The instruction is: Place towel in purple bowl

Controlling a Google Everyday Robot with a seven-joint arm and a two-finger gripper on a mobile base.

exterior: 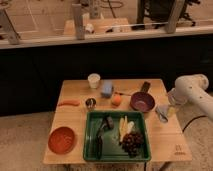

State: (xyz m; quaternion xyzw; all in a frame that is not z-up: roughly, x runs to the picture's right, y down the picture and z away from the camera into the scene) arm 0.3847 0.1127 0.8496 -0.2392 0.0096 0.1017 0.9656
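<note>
The purple bowl (142, 102) stands on the wooden table (170, 142), right of centre toward the back. A blue folded cloth (107, 89), which looks like the towel, lies on the table to the bowl's left, behind an orange (116, 100). My gripper (162, 114) hangs low over the table's right edge, just right of and in front of the bowl, at the end of the white arm (192, 92). It is far from the blue cloth. I cannot tell whether it holds anything.
A white cup (93, 80) and a dark object (145, 86) stand at the back. A small metal cup (90, 103) and an orange stick-like item (69, 103) lie at left. A red bowl (62, 139) sits front left. A green tray (90, 142) holds grapes (131, 141), a banana and a dark utensil.
</note>
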